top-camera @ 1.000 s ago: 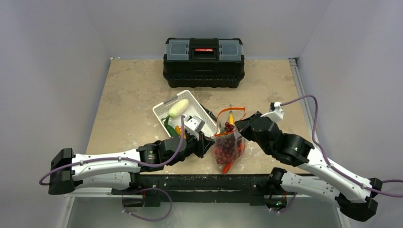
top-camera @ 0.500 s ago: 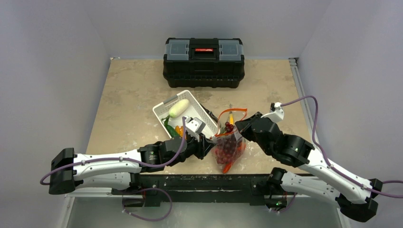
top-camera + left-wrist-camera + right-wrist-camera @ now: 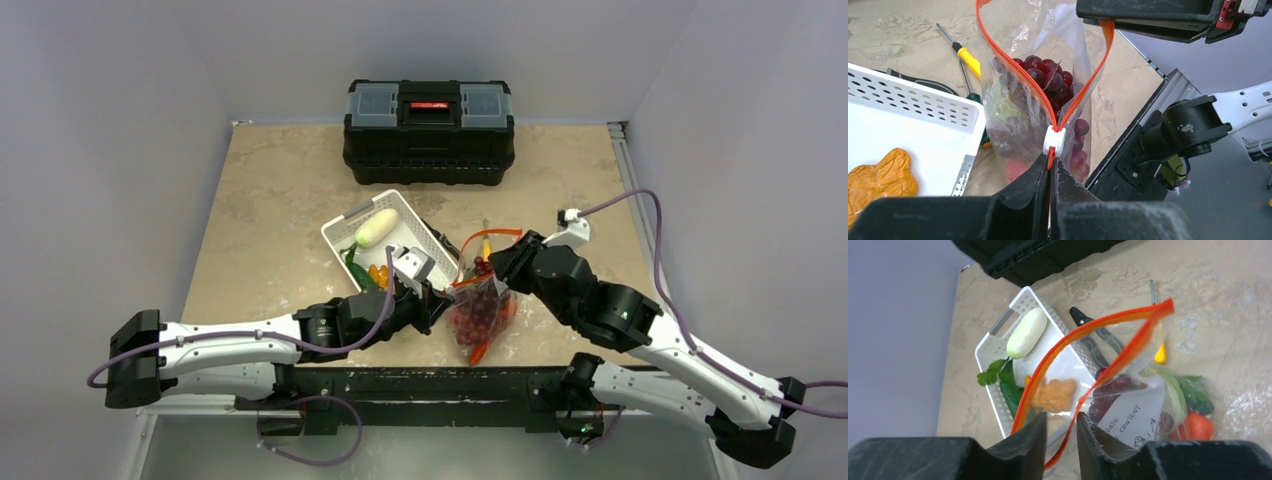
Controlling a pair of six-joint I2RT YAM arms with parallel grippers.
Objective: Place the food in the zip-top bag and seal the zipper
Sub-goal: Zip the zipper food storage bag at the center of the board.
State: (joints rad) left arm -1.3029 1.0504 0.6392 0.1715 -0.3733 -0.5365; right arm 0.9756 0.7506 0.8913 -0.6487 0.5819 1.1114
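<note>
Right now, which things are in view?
toolbox: 1, black, far edge
basket: 1, white, centre
oblong: 1, white, in basket
cucumber: 1, green, in basket
chunk: 1, orange, in basket
zip-top bag: 1, clear, beside basket
grapes: several, dark red, in bag
cabbage: 1, green, in bag
carrot: 1, orange, in bag
screwdrivers: 2, yellow and green, beyond bag
pruning shears: 1, black, beside basket
left gripper: shut on zipper
right gripper: slightly open around zipper

Left gripper (image 3: pixel 1050 167) clamped tight on the zipper (image 3: pixel 1106 31), just below white slider (image 3: pixel 1054 140). Above slider the strips split: zip-top bag (image 3: pixel 998 115) mouth open, grapes (image 3: pixel 1048 75) inside. White basket (image 3: pixel 913 115) left of slider, orange chunk (image 3: pixel 880 172) in it.
</note>
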